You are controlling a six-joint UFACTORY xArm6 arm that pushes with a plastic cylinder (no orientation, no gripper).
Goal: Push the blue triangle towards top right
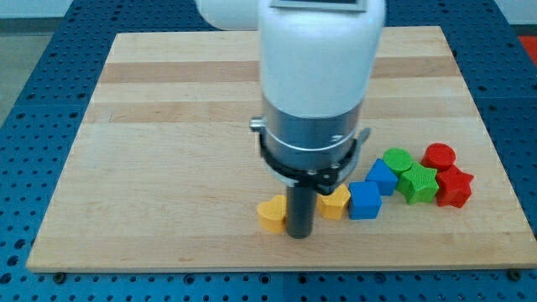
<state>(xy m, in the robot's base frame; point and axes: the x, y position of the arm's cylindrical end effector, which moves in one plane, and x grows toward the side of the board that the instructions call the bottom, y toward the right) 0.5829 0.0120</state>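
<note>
The blue triangle (382, 175) lies at the view's lower right, touching a blue cube (364, 200) at its lower left and a green round block (397, 159) at its upper right. My tip (299, 236) rests on the board near the bottom edge, between two yellow blocks: a yellow heart (271, 213) just to its left and another yellow block (335, 202) just to its right. The tip is well to the left of the blue triangle, with the yellow block and the blue cube between them. The arm's body hides the board above the tip.
A green star (418, 184), a red round block (439, 156) and a red star (454, 187) cluster right of the blue triangle. The wooden board (168, 126) sits on a blue perforated table; its bottom edge is close below my tip.
</note>
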